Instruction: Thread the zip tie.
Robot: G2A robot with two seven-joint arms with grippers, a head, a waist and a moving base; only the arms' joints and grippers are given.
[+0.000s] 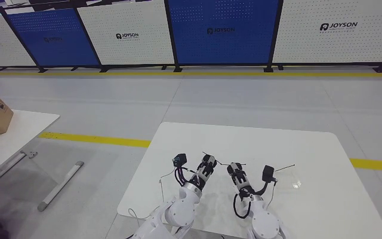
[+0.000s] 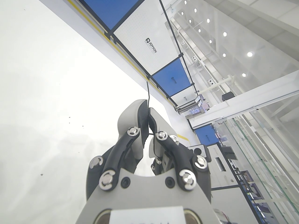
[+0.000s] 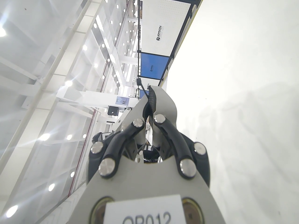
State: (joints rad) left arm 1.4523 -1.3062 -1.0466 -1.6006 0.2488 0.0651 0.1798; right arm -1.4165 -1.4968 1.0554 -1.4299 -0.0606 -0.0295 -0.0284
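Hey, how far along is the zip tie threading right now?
Done: both ends are gripped above the table. In hand: the left pincer is shut on the zip tie tail, the right pincer just below the zip tie head. Left: the head has nothing through it and, in the top view, the pincers sit apart, side by side, so aligning, inserting and pulling the tail through remain.

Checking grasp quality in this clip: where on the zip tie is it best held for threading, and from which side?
Probably close behind each end, pinched from both sides of the strip. The left gripper grips the zip tie just behind the narrow tail, the right gripper just behind the square head, leaving short stubs free to meet.
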